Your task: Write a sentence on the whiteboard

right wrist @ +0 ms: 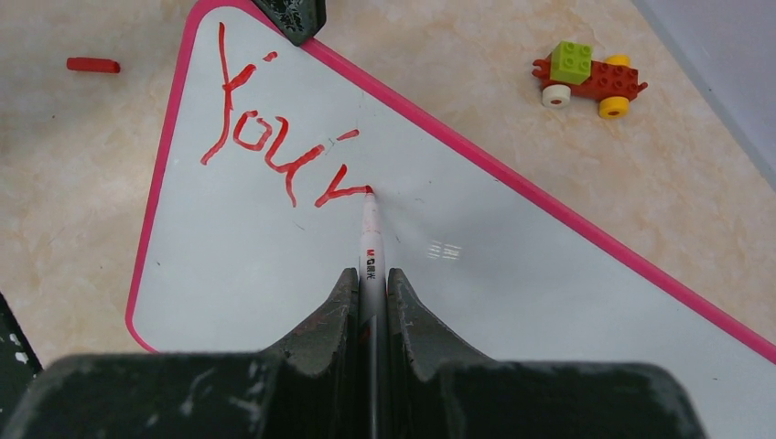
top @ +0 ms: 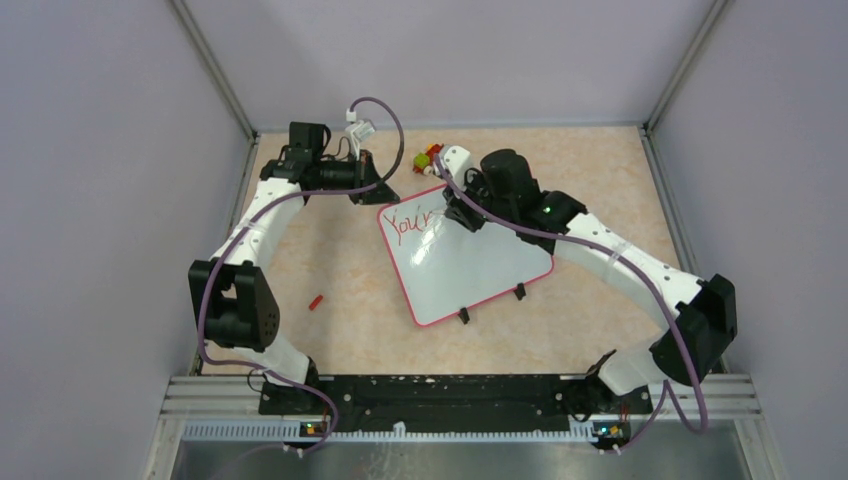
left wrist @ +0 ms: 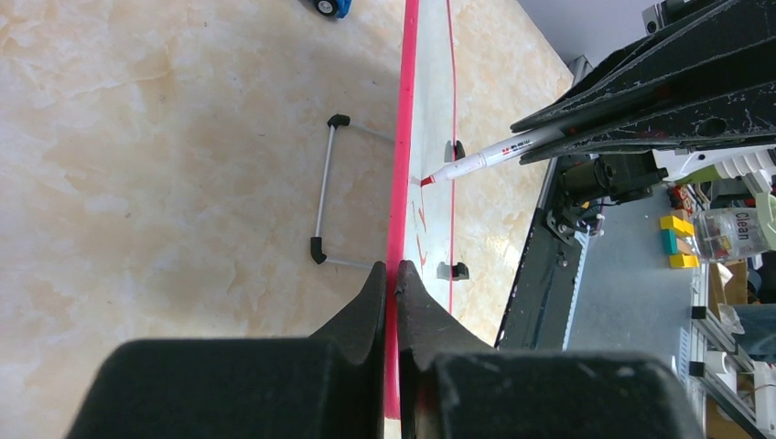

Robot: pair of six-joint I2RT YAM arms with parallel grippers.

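Right tool [right wrist: 371, 274] is pressed together on a slim white marker with a red tip [right wrist: 370, 229]. The tip touches the board at the end of the last stroke. The thin red handwritten lettering [right wrist: 274, 137] reads "You'r" so far, running about parallel to the board's far edge, so most of the sentence is not yet written.

It sits in the 11 o'clock corner of the glossy white rectangular whiteboard with a pink-red rim [top: 480, 270], which stands tilted on a frame, skewed, in the middle of the beige marbled tabletop [top: 350, 330]. The two small black clips [top: 463, 316] are on its 6 o'clock edge. The left tool [left wrist: 393, 270] is closed on the pink rim at that same 11 o'clock corner, steadying the board.

A small red marker cap [top: 316, 301] lies well apart at the board's 8 o'clock. A red toy-brick car with a green block [right wrist: 586, 78] sits near its 12 o'clock.

Risks, as I judge them:
- **Running out of board:** the line runs about parallel to the far rim, so the remaining words may not fit unless they continue on a line below.
- **Board pivoting:** it is held at one corner only, and a hard sideways stroke could swing it.
- **Marker slipping:** too much downward pressure could push the smooth barrel back between the fingers, or tilt it so strokes skip.
- **Smearing:** the right wrist could drag over fresh ink.
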